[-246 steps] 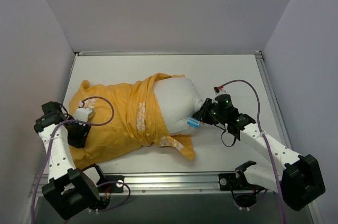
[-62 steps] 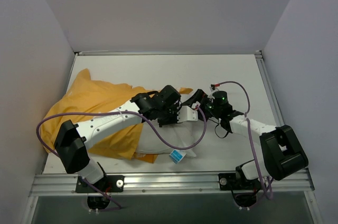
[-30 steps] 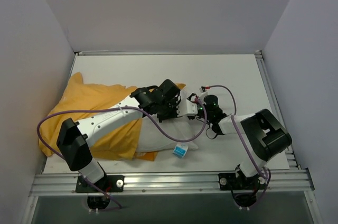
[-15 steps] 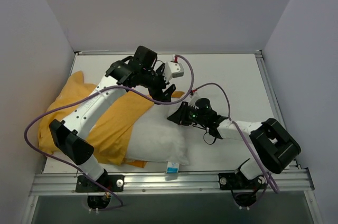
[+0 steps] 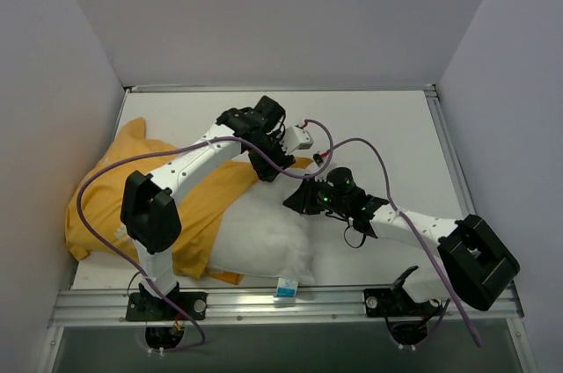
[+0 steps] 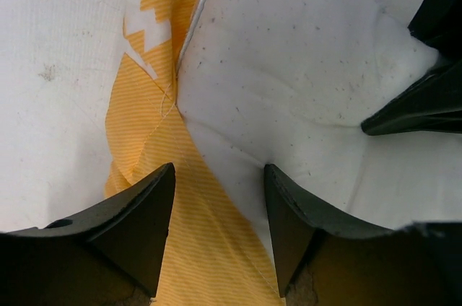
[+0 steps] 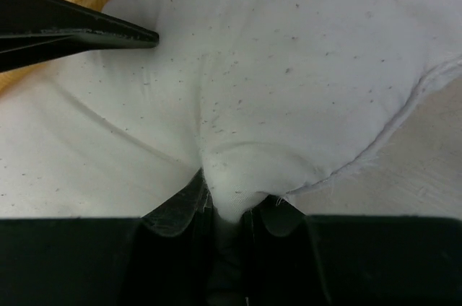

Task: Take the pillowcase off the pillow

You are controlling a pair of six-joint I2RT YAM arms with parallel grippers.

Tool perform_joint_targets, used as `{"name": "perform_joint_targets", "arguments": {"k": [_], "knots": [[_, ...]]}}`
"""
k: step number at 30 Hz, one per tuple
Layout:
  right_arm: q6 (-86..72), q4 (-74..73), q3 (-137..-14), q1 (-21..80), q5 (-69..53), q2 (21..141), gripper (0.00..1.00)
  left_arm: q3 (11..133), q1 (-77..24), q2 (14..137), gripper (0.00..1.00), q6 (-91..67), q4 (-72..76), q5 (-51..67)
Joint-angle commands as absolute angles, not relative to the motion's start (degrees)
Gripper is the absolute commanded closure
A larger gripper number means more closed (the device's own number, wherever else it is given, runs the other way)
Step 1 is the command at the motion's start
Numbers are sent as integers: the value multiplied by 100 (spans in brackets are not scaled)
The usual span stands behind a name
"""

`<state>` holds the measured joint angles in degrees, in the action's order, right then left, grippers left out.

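From above, I see the pillow [image 5: 264, 237] lying toward the near edge of the table [image 5: 387, 127], its left end inside the pillowcase [image 5: 114, 188], which is bunched at the left; the left gripper [image 5: 266, 169] and right gripper [image 5: 297, 201] meet at the pillow's far corner; on the left wrist view, the left gripper's fingers [image 6: 137, 226] stand apart astride the orange hem; on the right wrist view, the right gripper is clamped on a pinch of white pillow.

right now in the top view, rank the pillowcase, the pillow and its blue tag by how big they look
1. pillowcase: the widest spread, even partly hidden by an arm.
2. pillow: only the exposed white part shows, clearly smaller.
3. blue tag: by far the smallest.
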<state>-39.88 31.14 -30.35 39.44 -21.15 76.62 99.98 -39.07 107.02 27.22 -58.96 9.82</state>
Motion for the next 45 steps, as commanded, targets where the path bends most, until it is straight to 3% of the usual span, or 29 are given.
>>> {"name": "perform_joint_targets", "arguments": {"k": [1,17,20,21,23,24,32,34,38,45], "knots": [[-3683,2628,-2900,3999,-1960,7436,100,9897,-3867,10503,40,2927,-6012,431],[-3665,2206,-2751,3990,-1846,6979,100,10046,-3261,10090,38,3058,-6293,765],[-3674,2171,-2777,3990,-1828,6961,100,9914,-3261,10116,50,3076,-6267,660],[-3674,2162,-2795,3990,-1819,6970,100,9888,-3261,10151,68,3067,-6232,650],[-3683,2145,-2839,3990,-1811,6979,100,9862,-3269,10221,93,2971,-6161,633],[-3683,2110,-2874,3999,-1793,6961,100,9861,-3270,10265,97,2927,-6100,581],[-3665,1057,-3392,3868,-1075,6033,100,9932,-2866,11443,98,2962,-5142,-1344],[-3683,617,-3314,3570,-1019,5671,100,9809,-2490,11417,98,3093,-4958,-1301],[-3202,1,-2962,1817,-1509,4748,100,9160,-2119,10917,98,3550,-4589,-1274],[-2594,-747,-3260,-566,-2328,4912,100,8947,-1556,10248,98,4095,-4202,-1222]]}}
